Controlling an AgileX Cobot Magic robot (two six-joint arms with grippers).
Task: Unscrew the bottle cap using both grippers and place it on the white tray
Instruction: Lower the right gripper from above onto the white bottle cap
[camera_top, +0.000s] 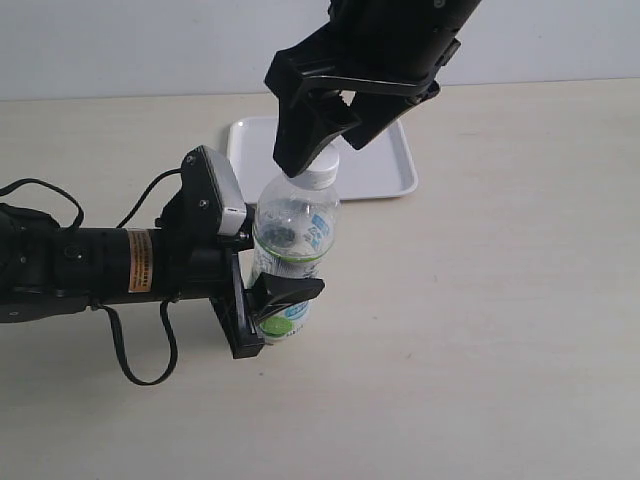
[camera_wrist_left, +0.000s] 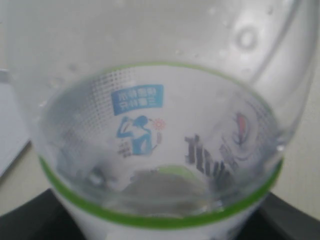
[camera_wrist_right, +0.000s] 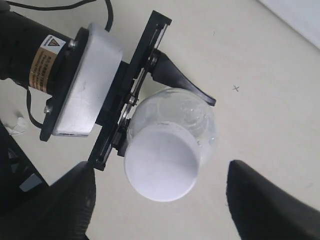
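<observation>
The clear bottle (camera_top: 292, 250) is held up off the table, tilted a little, with my left gripper (camera_top: 268, 310) shut on its lower labelled body. In the left wrist view the bottle (camera_wrist_left: 160, 115) fills the picture with its green-edged label. The white bottle cap (camera_top: 322, 176) sits on the neck. Directly above it hangs my right gripper (camera_top: 318, 135), its jaws apart on either side of the cap without touching it. Seen from the right wrist, the bottle cap (camera_wrist_right: 161, 162) lies between the two dark fingertips (camera_wrist_right: 65, 205) with room on both sides. The white tray (camera_top: 385, 170) lies behind the bottle.
The left arm with its orange label (camera_top: 138, 262) and looping black cables (camera_top: 140, 370) stretches over the table's left side. A small pencil cross (camera_wrist_right: 236, 89) marks the tabletop. The beige table (camera_top: 480, 330) runs wide to the right and front.
</observation>
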